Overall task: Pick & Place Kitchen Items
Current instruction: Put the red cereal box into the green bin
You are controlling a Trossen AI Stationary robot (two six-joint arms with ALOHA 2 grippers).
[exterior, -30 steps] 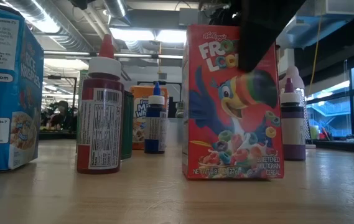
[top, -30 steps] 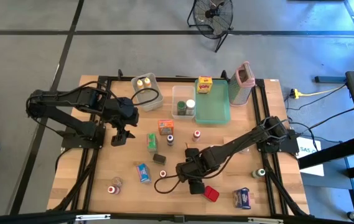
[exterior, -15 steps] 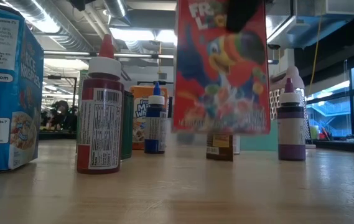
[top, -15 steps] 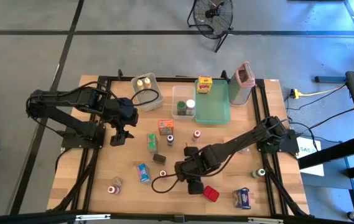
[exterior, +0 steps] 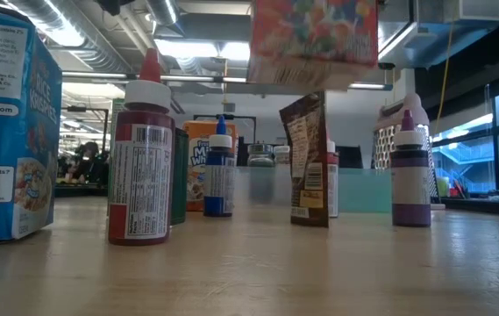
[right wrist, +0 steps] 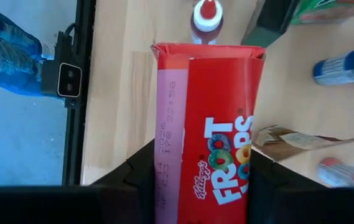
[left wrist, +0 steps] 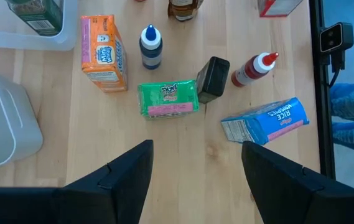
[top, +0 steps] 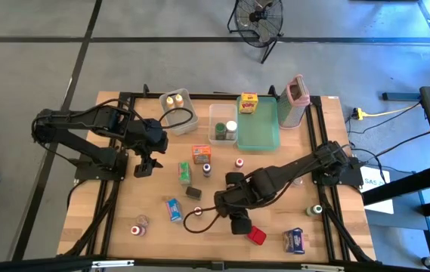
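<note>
My right gripper (right wrist: 204, 186) is shut on the red Froot Loops box (right wrist: 211, 118), near the table's front middle (top: 256, 235). In the low view only the box's lower end (exterior: 315, 39) shows, high above the table. My left gripper (left wrist: 195, 180) hangs open at the table's left (top: 145, 162). It stands above a green packet (left wrist: 167, 99), an orange box (left wrist: 104, 53), a blue-capped bottle (left wrist: 150, 46), a dark box (left wrist: 213, 78), a red bottle (left wrist: 254, 68) and a blue Rice Krispies box (left wrist: 264, 121), and touches none of them. My right gripper pinches the Froot Loops box between its two fingers (right wrist: 136, 180), at the end nearest the wrist, one finger on each of two opposite sides (right wrist: 167, 180). The fingers come from above, pointing down. The box is lifted clear of the table and hangs below them.
A brown packet (exterior: 309, 158) stands under the lifted box. A purple bottle (exterior: 411, 171) and a red bottle (exterior: 142, 162) stand close by. Two clear bins (top: 177, 106) (top: 219, 125), a teal tray (top: 258, 132) and a grey pink-rimmed container (top: 295, 100) line the far edge.
My right gripper has gone straight up with the Froot Loops box. The box stood on the table a second ago and now hangs clear near the top of the low view. The brown packet behind it has come into sight. The left arm has kept still.
</note>
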